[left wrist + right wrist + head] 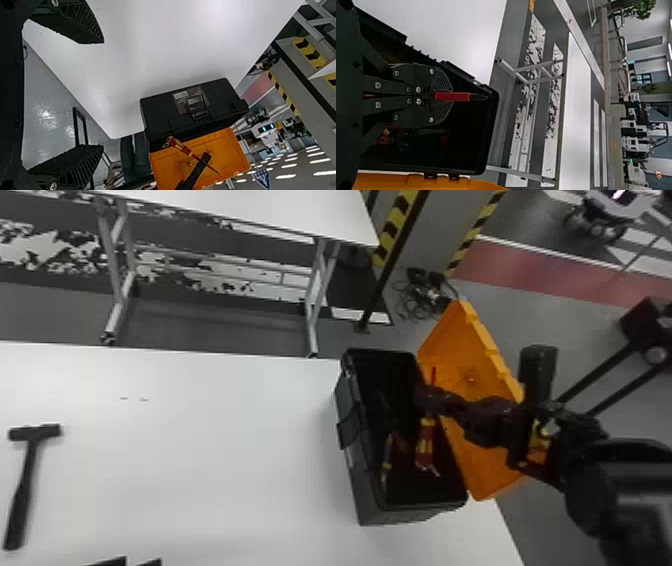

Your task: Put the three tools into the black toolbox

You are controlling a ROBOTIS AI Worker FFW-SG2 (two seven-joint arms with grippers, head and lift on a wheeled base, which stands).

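- A screwdriver (426, 444) hangs over the open black toolbox (352, 470) at the tabletop's far right corner, its red and yellow handle low and its red shaft pointing up.
- The right gripper (446, 96) pinches it by the shaft, both fingers closed in from either side.
- Inside the toolbox, by the wall facing the middle of the tabletop (210, 450), lies a slim tool with yellow on it (387, 455), partly lost in shadow; it is likely the first of the three stowed.
- The orange lid (480, 460) stands swung back beyond the tabletop's right edge, leaving the opening free.
- Awaiting its turn, a hammer (22, 490) lies toward the tabletop's left side, head toward the far edge, handle toward the near one.
- The left gripper (102, 94), fingers spread and nothing between them, is above the tabletop's near edge.
- The step in hand appears to be the second drop: lower the screwdriver clear of the walls, then part the fingers.
- The hammer should follow, probably a left-arm job given where it lies.
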